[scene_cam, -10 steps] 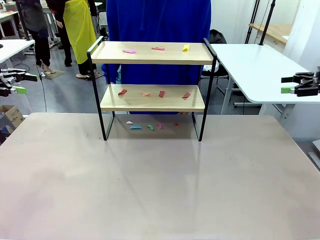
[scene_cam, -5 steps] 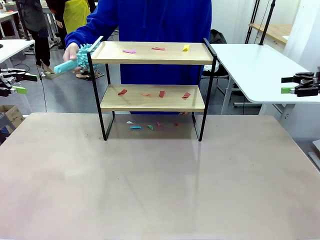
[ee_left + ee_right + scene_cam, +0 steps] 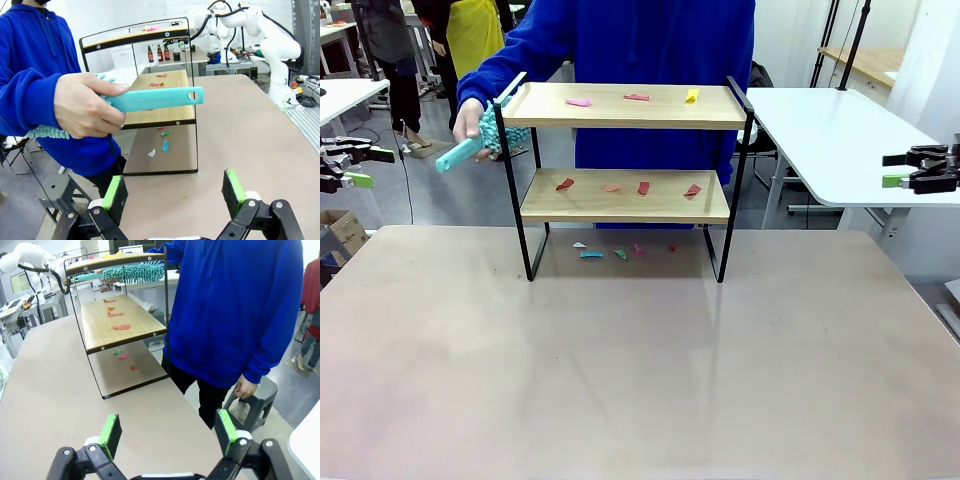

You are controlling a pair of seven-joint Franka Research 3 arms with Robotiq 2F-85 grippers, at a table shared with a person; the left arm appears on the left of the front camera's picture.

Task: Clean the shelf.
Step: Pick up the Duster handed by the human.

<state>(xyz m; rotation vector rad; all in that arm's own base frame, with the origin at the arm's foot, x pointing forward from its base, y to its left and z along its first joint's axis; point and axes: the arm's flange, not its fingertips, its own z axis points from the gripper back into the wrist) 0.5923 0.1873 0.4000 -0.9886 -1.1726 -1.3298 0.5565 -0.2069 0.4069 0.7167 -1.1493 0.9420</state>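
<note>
Pale tabletop (image 3: 620, 380) lies bare nearest you. Left gripper (image 3: 368, 167) at nine o'clock and right gripper (image 3: 892, 170) at three hang released, holding nothing. Shelf (image 3: 625, 207) stands at twelve o'clock, coloured scraps (image 3: 643, 187) on both boards and beneath. Judged light, stiff, easily tipped: steady it by a black upright. Beyond, a person's hand (image 3: 470, 118) holds a teal duster (image 3: 458, 156) at its ten o'clock corner.

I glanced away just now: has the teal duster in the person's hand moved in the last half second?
Yes. The duster has dropped beside the shelf, from level with its top board to just below it.
</note>
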